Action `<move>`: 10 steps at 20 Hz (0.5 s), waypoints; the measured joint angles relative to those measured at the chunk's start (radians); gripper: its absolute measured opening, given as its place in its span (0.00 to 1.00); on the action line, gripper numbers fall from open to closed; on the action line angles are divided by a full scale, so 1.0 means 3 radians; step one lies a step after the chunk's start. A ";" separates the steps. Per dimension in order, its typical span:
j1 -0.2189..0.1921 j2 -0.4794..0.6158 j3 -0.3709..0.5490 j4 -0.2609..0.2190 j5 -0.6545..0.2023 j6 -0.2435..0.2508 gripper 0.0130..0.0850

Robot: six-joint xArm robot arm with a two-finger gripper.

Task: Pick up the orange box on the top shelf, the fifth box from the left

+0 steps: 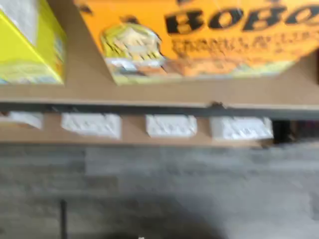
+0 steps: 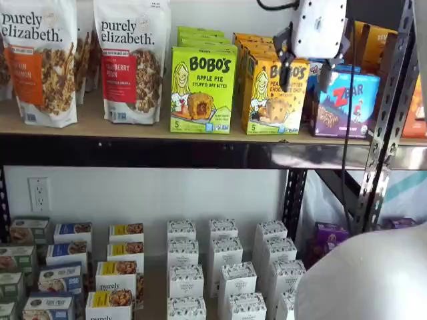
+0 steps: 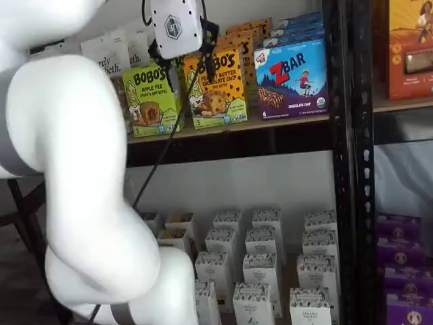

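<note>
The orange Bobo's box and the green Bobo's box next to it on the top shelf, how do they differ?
The orange box is yellow-orange and reads peanut butter chocolate chip; the green box is lime green and reads apple pie. The gripper hangs in front of the orange box, not the green box. Both stand upright, front-facing, with the same cartoon girl.

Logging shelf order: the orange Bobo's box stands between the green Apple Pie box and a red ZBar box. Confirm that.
Wrong colour: the ZBar box is blue-purple, not red, as both shelf views show. The orange Bobo's box does stand between it and the green Apple Pie box.
</note>
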 joint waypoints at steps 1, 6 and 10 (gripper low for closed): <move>-0.0030 -0.0057 0.0064 0.0023 -0.0149 -0.0026 1.00; 0.0063 -0.0139 0.0160 -0.0245 -0.0526 0.0070 1.00; 0.0046 -0.0041 0.0075 -0.0249 -0.0522 0.0059 1.00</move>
